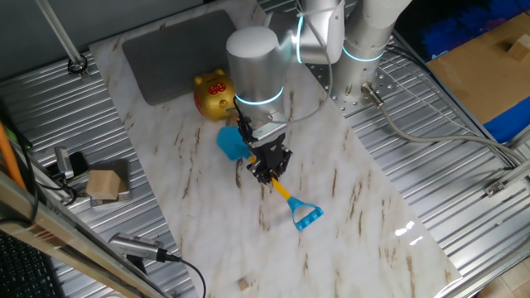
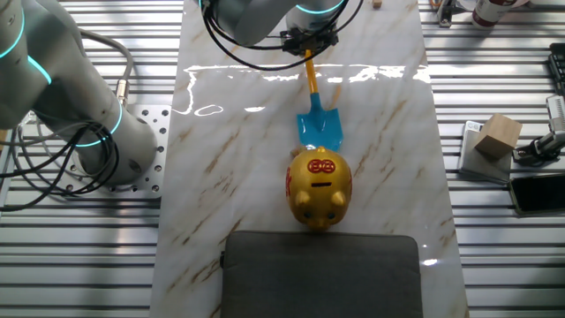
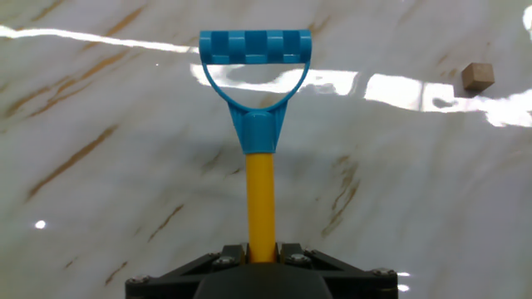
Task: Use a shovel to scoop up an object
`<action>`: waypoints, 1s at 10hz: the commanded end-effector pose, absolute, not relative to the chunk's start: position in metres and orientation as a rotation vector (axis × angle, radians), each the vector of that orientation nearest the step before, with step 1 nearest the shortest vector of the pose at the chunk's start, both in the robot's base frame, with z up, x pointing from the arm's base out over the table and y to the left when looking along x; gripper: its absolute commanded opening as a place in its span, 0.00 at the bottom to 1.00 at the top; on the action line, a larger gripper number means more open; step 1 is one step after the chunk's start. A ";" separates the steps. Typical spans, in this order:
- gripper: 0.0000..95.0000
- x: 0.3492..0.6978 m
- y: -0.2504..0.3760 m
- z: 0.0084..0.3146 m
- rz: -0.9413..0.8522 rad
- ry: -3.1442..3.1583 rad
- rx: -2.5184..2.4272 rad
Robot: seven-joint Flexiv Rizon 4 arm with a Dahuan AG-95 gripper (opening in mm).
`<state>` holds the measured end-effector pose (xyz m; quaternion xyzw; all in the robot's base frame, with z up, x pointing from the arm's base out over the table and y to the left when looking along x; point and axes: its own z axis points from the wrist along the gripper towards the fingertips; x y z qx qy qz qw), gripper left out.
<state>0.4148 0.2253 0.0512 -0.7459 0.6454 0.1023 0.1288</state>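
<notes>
The gripper (image 1: 270, 168) is clenched on the yellow shaft of the shovel (image 2: 317, 110), gripping mid-shaft so the tool acts as a long lever. In the hand view the blue D-handle points away toward the top of the frame, while the light-blue blade sits behind, beside the gold pig bank (image 2: 319, 187). The object (image 3: 477, 76), a tiny wooden cube, lies at upper right, well apart; the blade faces away from it, so turning seems needed.
</notes>
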 end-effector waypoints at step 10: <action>0.00 0.406 0.255 0.071 0.308 2.041 -2.056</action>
